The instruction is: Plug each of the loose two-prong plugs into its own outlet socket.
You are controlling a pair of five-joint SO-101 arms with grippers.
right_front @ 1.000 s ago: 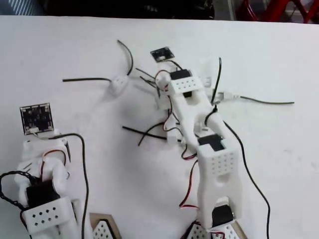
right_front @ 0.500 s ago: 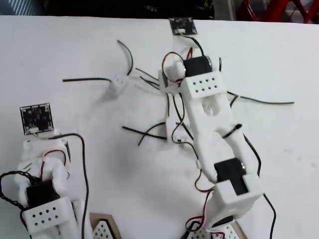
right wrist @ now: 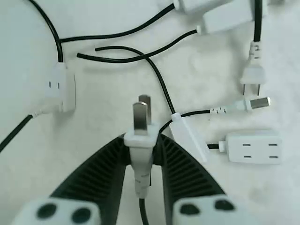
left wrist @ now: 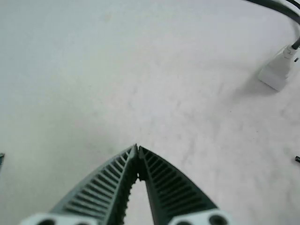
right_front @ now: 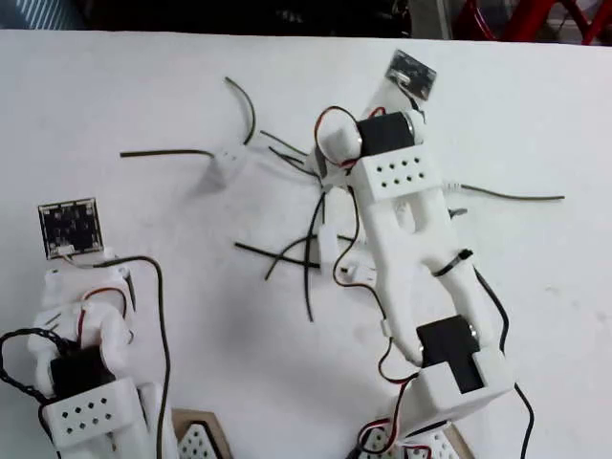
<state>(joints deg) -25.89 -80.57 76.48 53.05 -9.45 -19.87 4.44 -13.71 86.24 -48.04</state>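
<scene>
Your right gripper swung farther across the white table, clamped on a two-prong plug. The plug was lifted, not yet seated, with an outlet socket near its prongs. Your left gripper sat closed, empty. Red chair legs stood behind.

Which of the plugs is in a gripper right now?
The flat-pronged white plug, clamped in the right gripper with its prongs pointing away from the wrist. The small plug and the side-lying plug lie free on the table.
</scene>
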